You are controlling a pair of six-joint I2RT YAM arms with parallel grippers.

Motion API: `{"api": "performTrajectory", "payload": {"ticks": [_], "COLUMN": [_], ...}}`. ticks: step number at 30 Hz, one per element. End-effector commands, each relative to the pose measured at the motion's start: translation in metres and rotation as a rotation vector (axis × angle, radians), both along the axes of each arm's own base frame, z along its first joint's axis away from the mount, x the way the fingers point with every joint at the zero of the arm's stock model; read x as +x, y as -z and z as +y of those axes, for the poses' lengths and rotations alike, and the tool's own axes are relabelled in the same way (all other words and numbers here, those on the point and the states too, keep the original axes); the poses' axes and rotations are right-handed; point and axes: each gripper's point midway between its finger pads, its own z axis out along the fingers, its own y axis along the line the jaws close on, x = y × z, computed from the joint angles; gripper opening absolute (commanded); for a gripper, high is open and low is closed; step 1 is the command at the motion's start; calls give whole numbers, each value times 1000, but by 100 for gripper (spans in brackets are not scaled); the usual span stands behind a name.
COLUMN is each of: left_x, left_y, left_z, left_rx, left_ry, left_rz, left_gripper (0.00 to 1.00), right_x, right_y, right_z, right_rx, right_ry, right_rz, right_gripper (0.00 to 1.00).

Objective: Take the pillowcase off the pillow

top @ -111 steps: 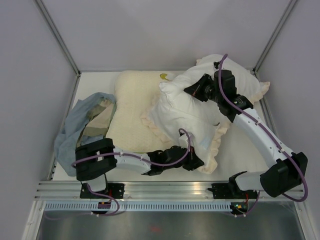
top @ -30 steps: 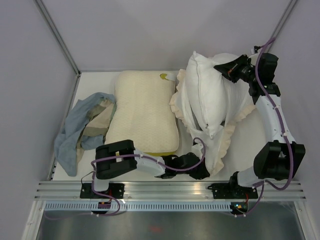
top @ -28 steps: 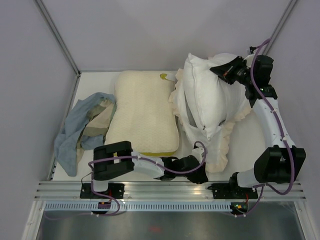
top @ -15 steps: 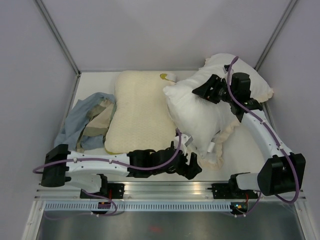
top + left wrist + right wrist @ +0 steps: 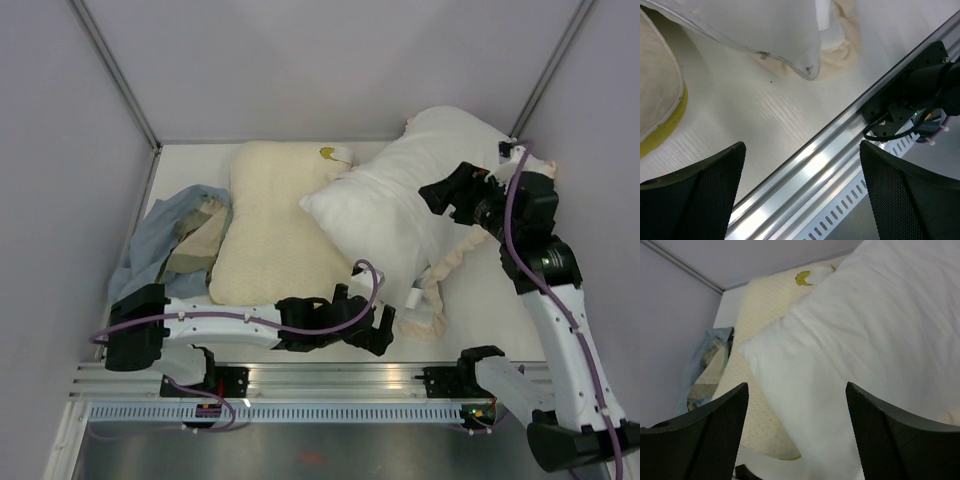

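My left gripper and right gripper are spread, empty. Pillow lies diagonally, near-left to far-right, on pillowcase; its frilled edge lies just beyond my left gripper, the nearer one.

From six o'clock the top camera looked steeply down. The left wrist camera hung close over the counter's rail; the right faced ten o'clock. All shared the pillow.

No legible text, brand or number anywhere; white tag at pillow corner too small to read.
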Motion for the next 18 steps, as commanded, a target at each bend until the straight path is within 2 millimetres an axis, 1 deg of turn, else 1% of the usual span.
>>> {"api": "performTrajectory", "payload": {"ticks": [1,2,3,4,5,6,8,9,10,12,13,15,16,18], "left_x": [15,23,26,31,38,40,46,46,50,53,55,63,68,80], "left_y": [0,-4,5,0,2,-2,0,2,5,8,18,26,25,31], "left_z": [-25,-34,-35,-42,-44,-50,-62,-65,-75,-83,-84,-82,-83,-78], "left_rx": [-100,-166,-159,-198,-206,-227,-225,-217,-207,-195,-179,-165,-177,-164], "left_ry": [-14,-9,-10,-7,-17,-9,-9,-10,-13,-32,-50,-101,-114,-162], "left_rz": [81,118,139,138,139,141,146,153,160,176,190,175,157,114], "left_gripper": [100,100,100,100,100,100,100,100,100,100,100,100,100,100], "right_x": [-37,-44,-48,-55,-59,-60,-65,-66,-67,-69,-71,-73,-74,-75], "right_y": [-25,-23,-26,-30,-29,-29,-28,-27,-26,-29,-31,-34,-35,-33], "right_z": [0,4,3,3,2,0,-2,-3,-4,-6,-6,-7,-8,-8], "right_rx": [51,65,71,74,71,67,52,46,39,30,29,25,23,15], "right_ry": [-11,-34,-36,-39,-37,-31,-29,-26,-24,-19,-18,-16,-16,-15], "right_rz": [-68,-67,-75,-90,-82,-85,-83,-82,-77,-88,-98,-107,-113,-112], "right_gripper": [84,84,83,83,83,83,83,83,83,83,83,83,83,83]}}
